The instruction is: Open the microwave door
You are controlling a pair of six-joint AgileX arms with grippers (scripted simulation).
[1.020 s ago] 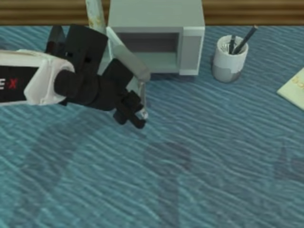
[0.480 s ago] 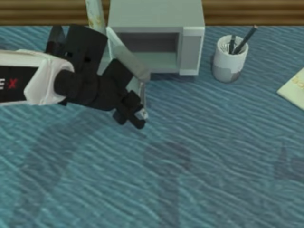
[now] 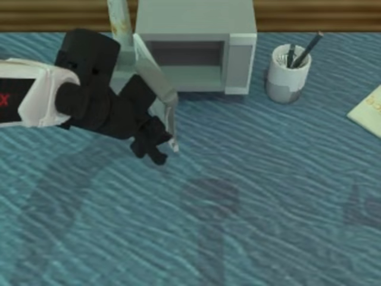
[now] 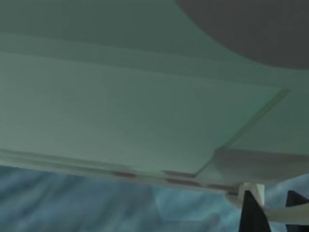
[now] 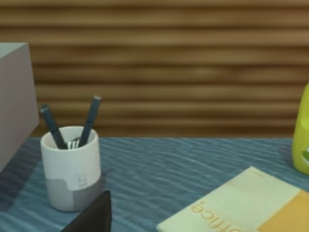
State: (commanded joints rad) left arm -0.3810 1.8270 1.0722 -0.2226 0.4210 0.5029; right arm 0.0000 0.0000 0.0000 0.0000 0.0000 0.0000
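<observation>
Top view, nearest part first: bare blue rippled tabletop (image 3: 250,226) fills the near half. Farther back, on the left side, the black left gripper (image 3: 156,145) on its white and black arm sits at the free edge of the microwave door (image 3: 156,80), the flat pale grey panel with a light handle strip (image 3: 171,119). Its fingers are narrowed around that handle strip. The door stands swung well out from the pale grey-white boxy microwave (image 3: 196,42), slanting from its left-hand hinge toward the near right, so the open cavity shows. The microwave itself stands at the far edge of the tabletop, against a brown slatted wall, with its plain control panel (image 3: 240,64) on its right side.

Just right of the microwave stands a white and grey cylindrical cup (image 3: 288,74) holding dark pens. A pale yellow booklet (image 3: 368,110) lies at the table's right edge.

Left wrist view is filled by the pale grey door surface (image 4: 125,106), with dark fingertips (image 4: 251,215) at the handle.

Right wrist view shows the cup (image 5: 71,166), the booklet (image 5: 241,205) and a yellow bottle (image 5: 301,130); the right gripper's own state I cannot tell.
</observation>
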